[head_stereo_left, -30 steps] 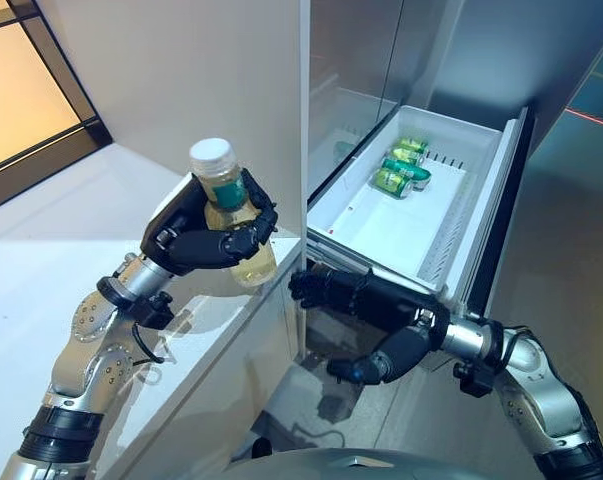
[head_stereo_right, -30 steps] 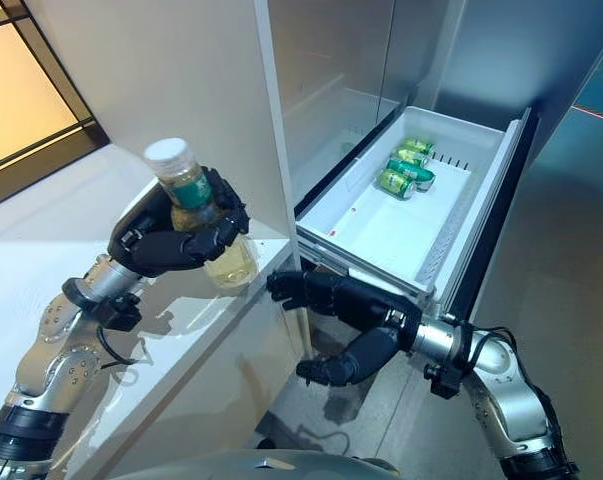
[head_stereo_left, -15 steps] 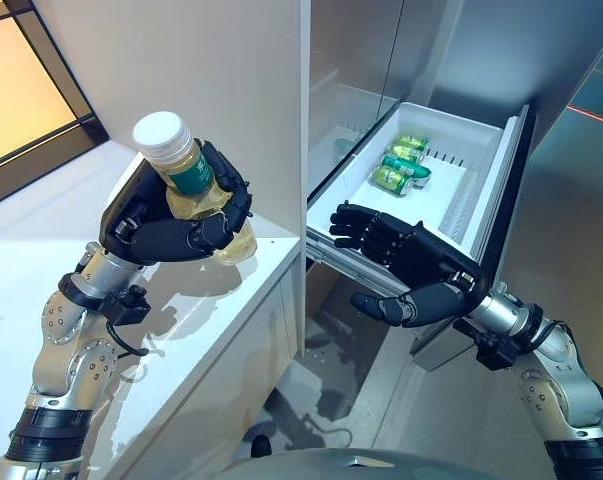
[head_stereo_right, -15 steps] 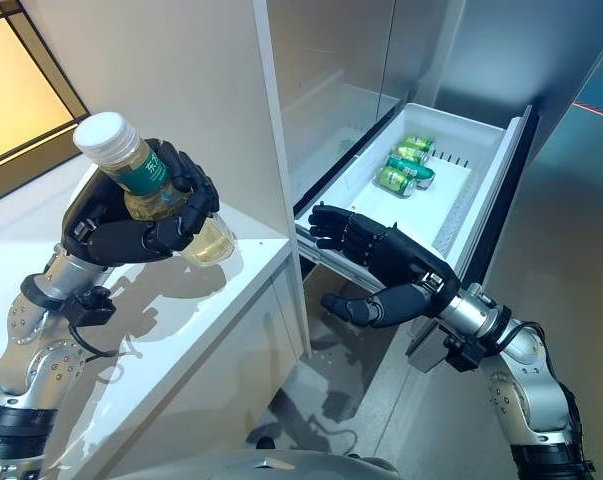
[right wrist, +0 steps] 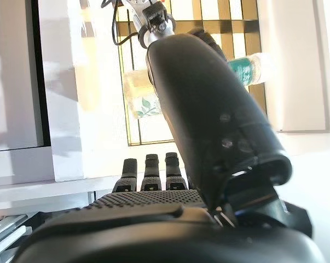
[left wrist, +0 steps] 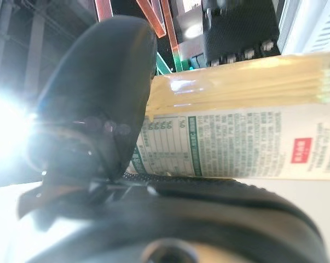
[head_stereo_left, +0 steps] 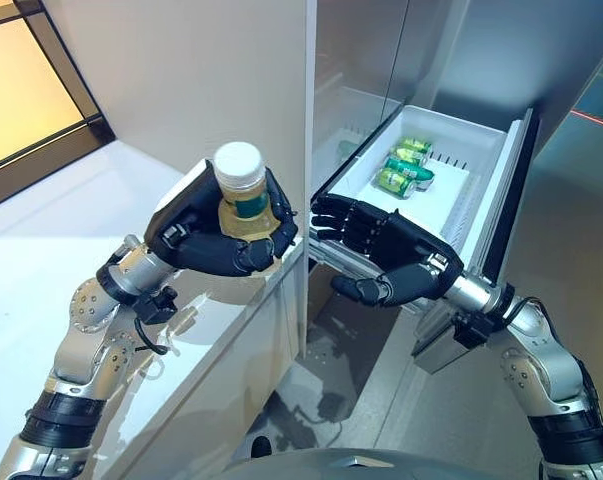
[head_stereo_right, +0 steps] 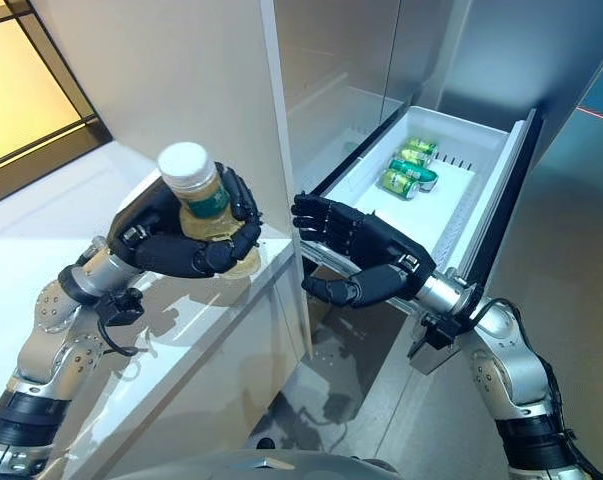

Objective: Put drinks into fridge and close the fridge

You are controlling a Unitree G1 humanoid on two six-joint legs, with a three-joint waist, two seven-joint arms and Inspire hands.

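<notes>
Bottle (head_stereo_left: 242, 190) above white counter (head_stereo_left: 51, 230)

Bright daylight from window (head_stereo_left: 21, 90); harsh flare (left wrist view); soft shadows on counter (head_stereo_left: 51, 230).

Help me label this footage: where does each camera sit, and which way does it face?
Left eye view: head camera looking down at the bottle in the left hand, the open right hand and the fridge drawer; both arms show.
Right eye view: same scene, slightly offset.
Left wrist view: along its own hand, bottle close.
Right wrist view: along its own straight fingers toward the bottle.
All four share the bottle.
</notes>
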